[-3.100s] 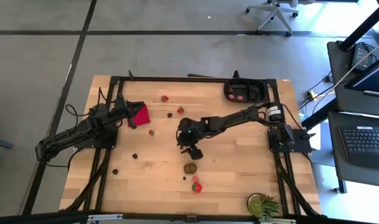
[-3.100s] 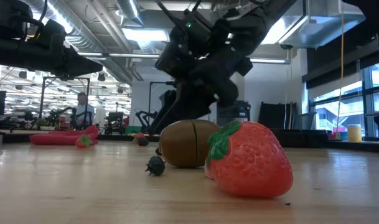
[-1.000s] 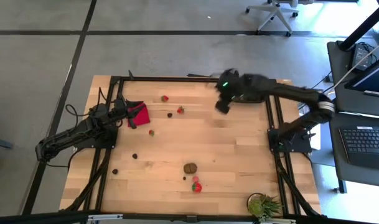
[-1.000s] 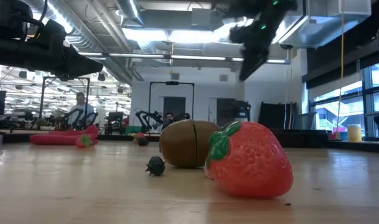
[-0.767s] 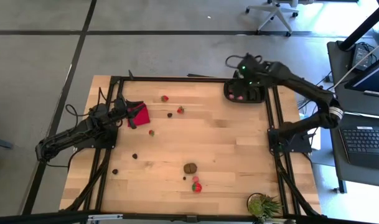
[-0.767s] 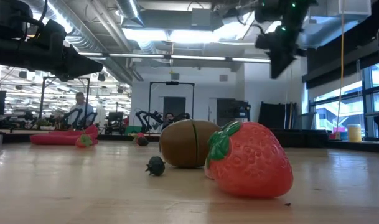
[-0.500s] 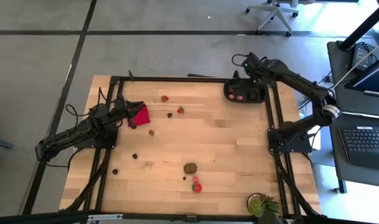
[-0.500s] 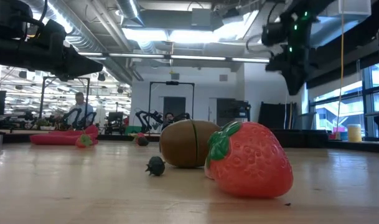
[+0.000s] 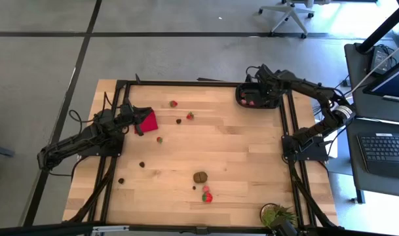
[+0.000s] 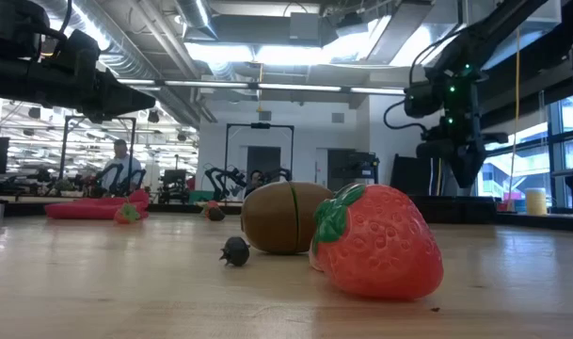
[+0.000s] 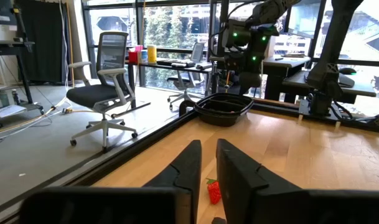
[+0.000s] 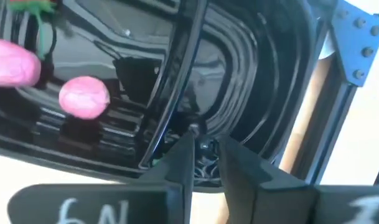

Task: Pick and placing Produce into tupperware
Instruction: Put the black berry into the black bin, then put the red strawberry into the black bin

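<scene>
The black tray [image 9: 241, 92] sits at the table's far right corner with pink-red pieces [image 12: 83, 96] inside. My right gripper [image 9: 256, 82] hangs just over the tray [image 12: 264, 74], fingers pointing down and shut on a tiny dark round piece [image 12: 205, 147]. On the wood lie a big strawberry [image 9: 207, 196], a brown lump [image 9: 200, 176], small strawberries [image 9: 173, 103] and dark berries [image 9: 141, 164]. My left gripper [image 9: 136, 123] waits at the left side by the red cloth [image 9: 147, 120], shut. My right gripper pinches the tiny dark round piece [image 12: 205, 147] between its two fingertips [image 12: 184, 155]. The fingers come from above, pointing down into the tray. The piece is lifted clear, just above the tray's ribbed floor.
A spiky green plant [image 9: 278, 216] stands at the near right corner. Dark frame rails [image 9: 285, 124] run along the table's sides. The middle of the wooden top [image 9: 238, 151] is bare. An office chair [image 11: 105, 93] and a far-off person [image 10: 124, 165] are beyond the table.
My right gripper has swung from low over the middle of the table toward the far right corner, then come down over the black tray. The produce on the table has stayed where it was.
</scene>
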